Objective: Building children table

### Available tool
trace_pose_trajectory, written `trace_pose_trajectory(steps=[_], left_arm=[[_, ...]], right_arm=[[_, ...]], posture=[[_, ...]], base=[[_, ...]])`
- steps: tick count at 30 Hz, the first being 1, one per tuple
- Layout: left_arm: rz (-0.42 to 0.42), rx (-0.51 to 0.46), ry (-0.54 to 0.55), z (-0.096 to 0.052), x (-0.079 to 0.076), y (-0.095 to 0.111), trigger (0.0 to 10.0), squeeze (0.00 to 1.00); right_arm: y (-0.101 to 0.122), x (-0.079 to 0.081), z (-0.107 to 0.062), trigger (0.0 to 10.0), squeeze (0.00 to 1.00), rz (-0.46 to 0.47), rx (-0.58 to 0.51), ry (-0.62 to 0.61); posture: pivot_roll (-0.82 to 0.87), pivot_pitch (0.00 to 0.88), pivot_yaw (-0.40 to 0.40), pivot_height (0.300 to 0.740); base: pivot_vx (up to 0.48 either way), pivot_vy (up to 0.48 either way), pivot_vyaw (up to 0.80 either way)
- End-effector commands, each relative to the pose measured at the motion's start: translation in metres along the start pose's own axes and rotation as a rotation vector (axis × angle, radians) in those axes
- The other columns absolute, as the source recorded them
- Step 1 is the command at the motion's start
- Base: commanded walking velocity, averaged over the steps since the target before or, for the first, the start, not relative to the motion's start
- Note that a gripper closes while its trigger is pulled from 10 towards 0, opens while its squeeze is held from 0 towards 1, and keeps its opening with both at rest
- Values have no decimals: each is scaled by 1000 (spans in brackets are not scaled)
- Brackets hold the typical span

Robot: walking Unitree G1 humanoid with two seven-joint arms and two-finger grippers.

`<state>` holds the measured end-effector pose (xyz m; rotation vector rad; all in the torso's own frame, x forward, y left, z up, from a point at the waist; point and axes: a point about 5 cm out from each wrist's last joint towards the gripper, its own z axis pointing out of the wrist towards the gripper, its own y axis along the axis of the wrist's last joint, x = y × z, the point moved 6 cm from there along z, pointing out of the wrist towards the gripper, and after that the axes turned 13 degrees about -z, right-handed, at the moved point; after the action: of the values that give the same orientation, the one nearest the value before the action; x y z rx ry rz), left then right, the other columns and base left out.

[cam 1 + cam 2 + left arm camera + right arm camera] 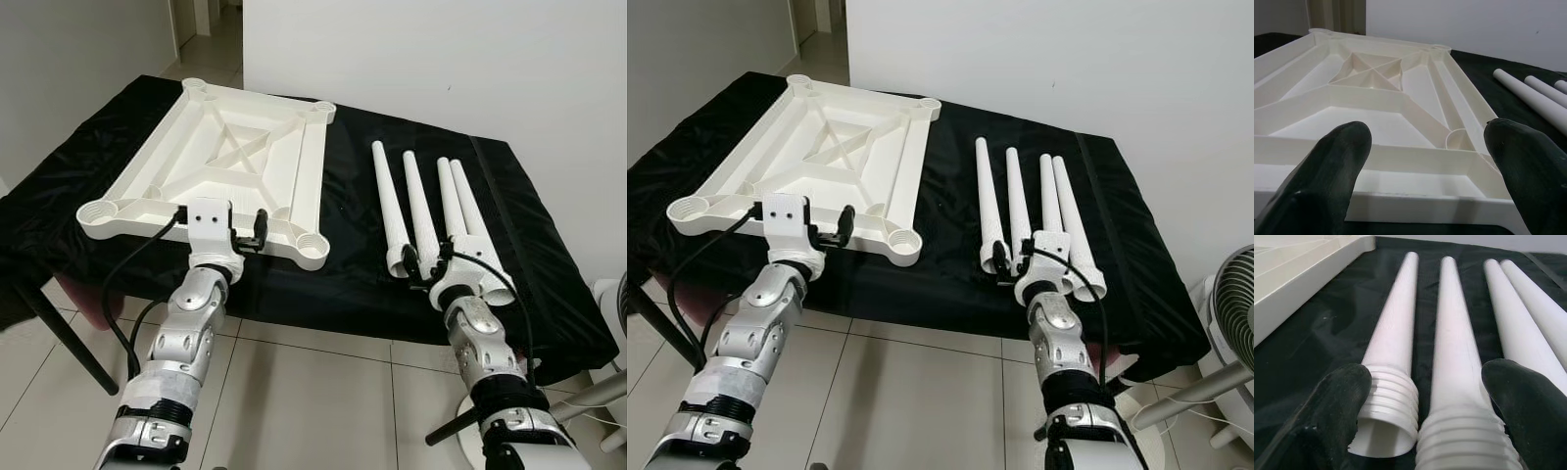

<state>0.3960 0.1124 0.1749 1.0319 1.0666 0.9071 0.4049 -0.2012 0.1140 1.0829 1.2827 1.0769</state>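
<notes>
Here, a white plastic tabletop [220, 166] is seen lying upside down on the left half of a desk draped in black cloth [353, 274], its ribbed underside and four round corner sockets facing up. Its near edge runs close to the desk's front edge, and its left near corner reaches almost to the cloth's left side. The left gripper [227, 235] is held at that near edge, towards the right near socket [312, 245], with its jaws spread; in the left wrist view the two black fingers [1332, 166] are seen apart just in front of the rim, not closed on it.

Four white tapered legs [431, 211] are laid side by side on the right half of the desk, well apart from the tabletop, with their threaded wide ends towards the front edge and their narrow ends towards the white wall [441, 59]. A strip of bare black cloth is left between tabletop and legs. The right gripper [431, 269] is placed at the threaded ends, jaws spread across the two leftmost legs [1415, 357], one finger [1337, 401] outside each.

Tiled floor [323, 392] is seen below the desk front. A fan [1227, 304] stands on the floor off the right end, near the right arm.
</notes>
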Motion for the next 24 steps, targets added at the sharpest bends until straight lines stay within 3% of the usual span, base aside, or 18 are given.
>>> trace_pose_trajectory(steps=[1,5,10,14,21,22,24], left_arm=[[10,15,-34,-3,-6,-6,10000,0],[9,11,-33,-3,-6,-6,10000,0],[8,5,-34,-3,-6,-5,10000,0],[5,0,-34,-2,-7,-4,10000,0],[7,-2,-32,-3,-6,-4,10000,0],[2,-4,-31,-3,-6,-4,10000,0],[4,-4,-29,-3,-6,-4,10000,0]], right_arm=[[-23,-9,-6,10000,0,35,82,-44],[-28,-7,-9,10000,0,43,95,-40],[-36,-5,-12,10000,0,131,114,-45],[-48,8,-15,10000,0,58,148,17],[-62,10,-20,10000,0,83,204,18],[-63,10,-21,10000,1000,99,201,14],[-61,9,-21,10000,1000,109,186,10]], posture=[[1,44,-99,740],[1,44,-99,740],[1,43,-99,740],[1,39,-100,740],[4,42,-101,740],[5,48,-99,740],[4,47,-99,740]], base=[[0,0,0],[0,0,0],[0,0,0],[0,0,0],[0,0,0],[0,0,0],[0,0,0]])
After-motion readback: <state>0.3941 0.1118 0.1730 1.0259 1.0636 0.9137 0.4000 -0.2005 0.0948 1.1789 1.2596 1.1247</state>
